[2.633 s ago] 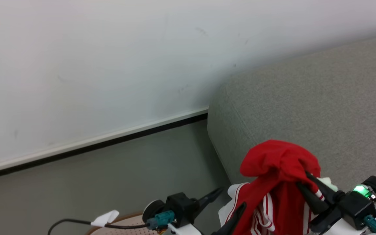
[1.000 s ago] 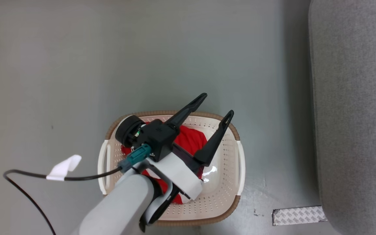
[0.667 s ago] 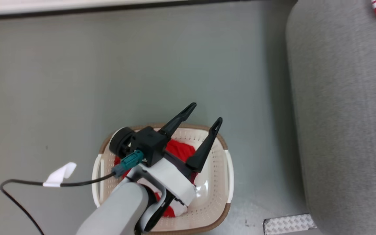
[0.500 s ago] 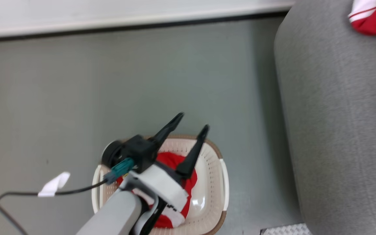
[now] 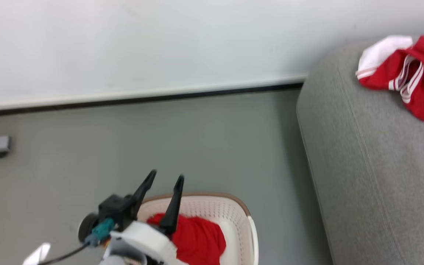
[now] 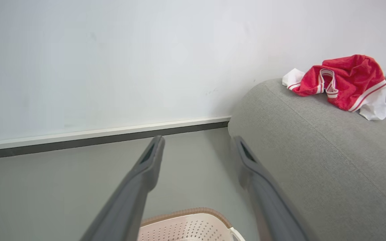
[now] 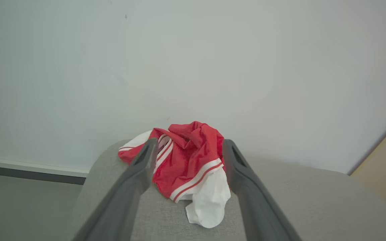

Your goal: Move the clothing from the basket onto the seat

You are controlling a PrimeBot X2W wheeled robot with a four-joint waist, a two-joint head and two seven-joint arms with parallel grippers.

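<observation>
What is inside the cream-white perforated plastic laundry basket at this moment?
A crumpled bright red fabric garment lies in the basket. The left gripper, open above it, covers the interior's left part, and the frame edge cuts off the rest, so more could be hidden.

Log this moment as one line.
striped garment: on sofa | red-and-white garment: in basket | left fingers: open, over basket | right fingers: open, empty

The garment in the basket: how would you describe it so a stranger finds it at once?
Beside the grey sofa, a cream basket with a brown rim stands on the floor. Inside lies a crumpled red garment. Like the striped garment on the sofa, it has white parts.
</observation>
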